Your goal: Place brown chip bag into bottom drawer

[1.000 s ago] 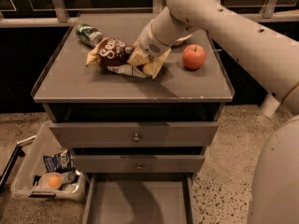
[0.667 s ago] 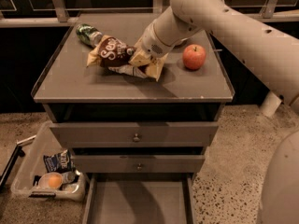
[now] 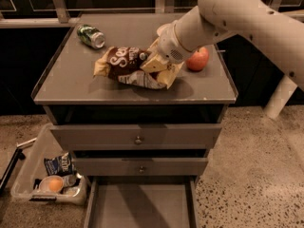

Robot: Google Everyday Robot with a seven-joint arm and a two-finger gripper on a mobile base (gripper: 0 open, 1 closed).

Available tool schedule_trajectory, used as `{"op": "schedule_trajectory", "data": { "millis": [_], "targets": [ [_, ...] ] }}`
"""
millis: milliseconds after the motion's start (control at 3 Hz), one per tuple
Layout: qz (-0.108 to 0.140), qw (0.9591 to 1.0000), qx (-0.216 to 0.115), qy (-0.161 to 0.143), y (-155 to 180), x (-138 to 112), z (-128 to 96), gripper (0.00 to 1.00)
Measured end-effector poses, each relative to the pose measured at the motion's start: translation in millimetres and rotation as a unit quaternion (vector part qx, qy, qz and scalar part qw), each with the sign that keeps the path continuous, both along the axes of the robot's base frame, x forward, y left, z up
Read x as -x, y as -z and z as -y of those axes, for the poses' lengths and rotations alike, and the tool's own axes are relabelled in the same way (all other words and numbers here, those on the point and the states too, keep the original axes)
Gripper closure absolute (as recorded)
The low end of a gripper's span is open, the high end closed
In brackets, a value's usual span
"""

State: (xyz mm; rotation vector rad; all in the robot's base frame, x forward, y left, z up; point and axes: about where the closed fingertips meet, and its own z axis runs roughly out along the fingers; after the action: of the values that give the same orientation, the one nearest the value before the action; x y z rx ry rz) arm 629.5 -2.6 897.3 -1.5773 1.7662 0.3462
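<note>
The brown chip bag point(image 3: 124, 64) is dark brown with tan ends and white lettering. It hangs a little above the grey cabinet top point(image 3: 71, 82), with a shadow under it. My gripper point(image 3: 159, 69) is shut on the bag's right end, its pale yellow fingers point(image 3: 153, 64) clamped on the crinkled foil. The bottom drawer point(image 3: 142, 207) is pulled open at the foot of the cabinet, its flat grey floor bare.
A green can point(image 3: 90, 35) lies at the back left of the top. A red apple point(image 3: 197, 59) sits right of my gripper. Two upper drawers with round knobs point(image 3: 138, 139) are shut. A clear bin point(image 3: 47, 179) with a blue snack bag stands on the floor left.
My gripper has lifted the brown chip bag off the cabinet top and drawn it slightly toward the front. The can and apple have not moved.
</note>
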Motion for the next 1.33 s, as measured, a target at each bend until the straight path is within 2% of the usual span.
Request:
{"op": "schedule_trajectory", "data": {
  "millis": [333,667,1000,1333],
  "targets": [
    [0.018,0.9995,-0.023,-0.011,-24,35,12,1.00],
    [0.036,0.9987,-0.029,-0.023,-45,69,21,1.00],
    [0.053,0.9980,-0.023,-0.028,-55,101,33,1.00],
    [0.076,0.9969,0.000,-0.023,-50,134,49,1.00]
  ]
}}
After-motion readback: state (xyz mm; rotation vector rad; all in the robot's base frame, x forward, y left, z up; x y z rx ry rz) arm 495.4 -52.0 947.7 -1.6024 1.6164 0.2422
